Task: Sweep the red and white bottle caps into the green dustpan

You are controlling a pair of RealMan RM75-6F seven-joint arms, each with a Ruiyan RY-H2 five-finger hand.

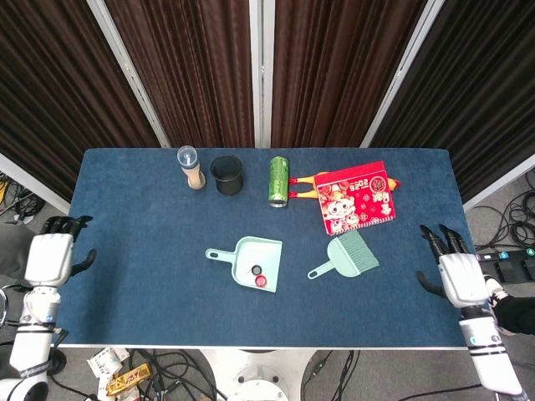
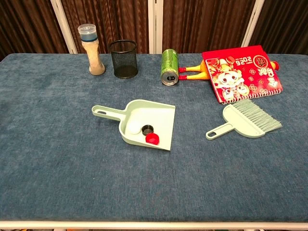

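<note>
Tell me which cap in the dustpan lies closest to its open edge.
The red cap, lying nearest the dustpan's open lip; the white cap and black cap lie further back.

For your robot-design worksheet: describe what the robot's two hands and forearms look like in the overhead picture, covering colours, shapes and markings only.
Both hands look alike: the left hand and right hand each have a smooth silver-grey back plate with black fingers. Below each, the wrist is a white cylindrical segment ringed with black bands and a silvery section. No loose cables or sleeves are visible on either. The chest view shows neither hand.

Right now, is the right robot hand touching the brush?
Apart. The head view shows the right robot hand at the table's right edge, with bare blue tabletop between it and the brush; the chest view shows the brush lying alone.
</note>
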